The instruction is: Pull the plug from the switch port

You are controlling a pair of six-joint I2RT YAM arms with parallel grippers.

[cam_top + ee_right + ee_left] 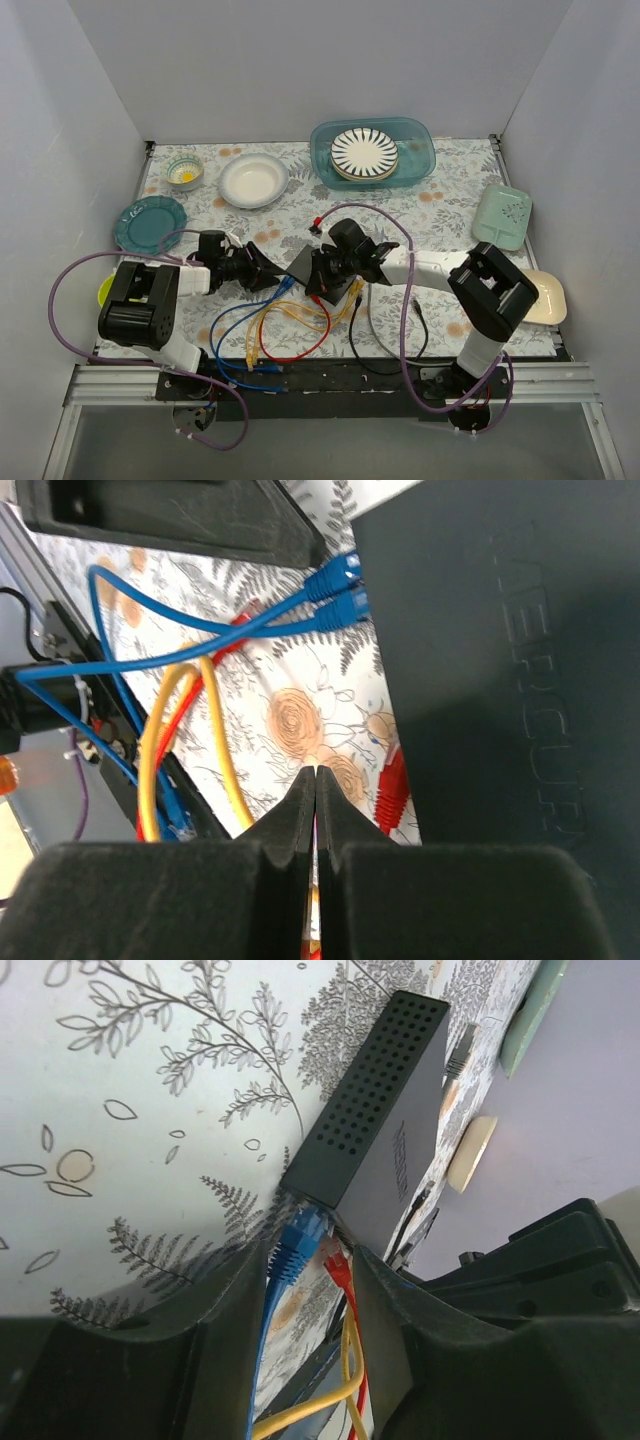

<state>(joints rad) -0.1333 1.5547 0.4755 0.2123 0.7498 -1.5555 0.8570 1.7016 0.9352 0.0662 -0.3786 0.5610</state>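
The switch point(308, 266) is a flat black box at mid table, between both grippers. In the left wrist view its perforated side point(370, 1110) runs away from me. A blue plug point(296, 1243) and a red plug point(337, 1263) sit in its near port edge. My left gripper point(310, 1285) is open and straddles both plugs without clamping them. In the right wrist view the switch top point(500, 660) fills the right side, with two blue plugs point(340, 592) and a red plug point(392, 790) at its edge. My right gripper point(316, 773) is shut and empty beside that edge.
Blue, yellow and red cables point(290, 335) loop over the near table, with a black cable point(385, 360) to their right. At the back are a teal bin point(420, 130) holding a striped plate, a white bowl point(253, 180), a small bowl point(184, 172) and a teal plate point(150, 222). A green tray point(502, 216) lies far right.
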